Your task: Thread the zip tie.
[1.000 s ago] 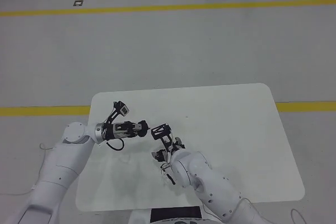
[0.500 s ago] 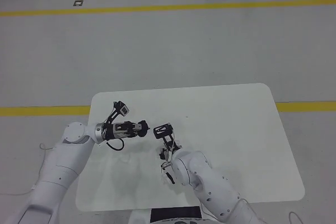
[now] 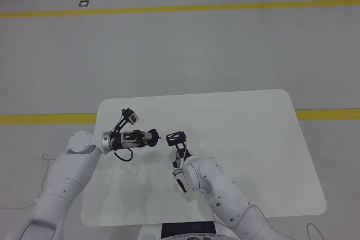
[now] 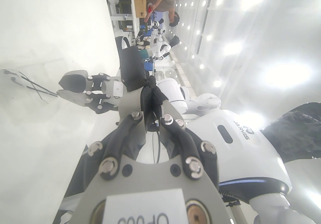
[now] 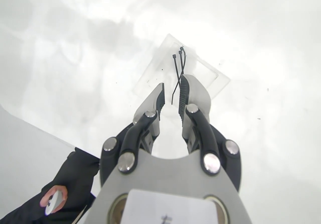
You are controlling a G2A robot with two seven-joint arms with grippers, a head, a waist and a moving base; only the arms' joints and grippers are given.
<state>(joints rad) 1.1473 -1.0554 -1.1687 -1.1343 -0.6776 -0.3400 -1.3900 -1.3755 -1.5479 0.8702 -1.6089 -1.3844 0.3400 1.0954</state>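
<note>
Zip ties [image 5: 178,69], thin and black, lie crossed in a clear shallow tray [image 5: 215,76] right in front of the right gripper [image 5: 173,81]. Their tails run in between its two tips, and their heads lie farther out beyond them. We see the right arm bent over the white table [image 3: 258,156] with its wrist turned down, so this gripper points steeply at the tray. Its jaws are parted a little, with a narrow gap between the ribbed pads, and nothing is clamped in them. From the left wrist view the right gripper's tips sit very close to the tails of the ties. We cannot tell whether one tip touches them. The left arm reaches in from the side and holds the left gripper [image 3: 156,137] level above the table, aimed at the right wrist and just beside it. The left gripper is closed.
</note>
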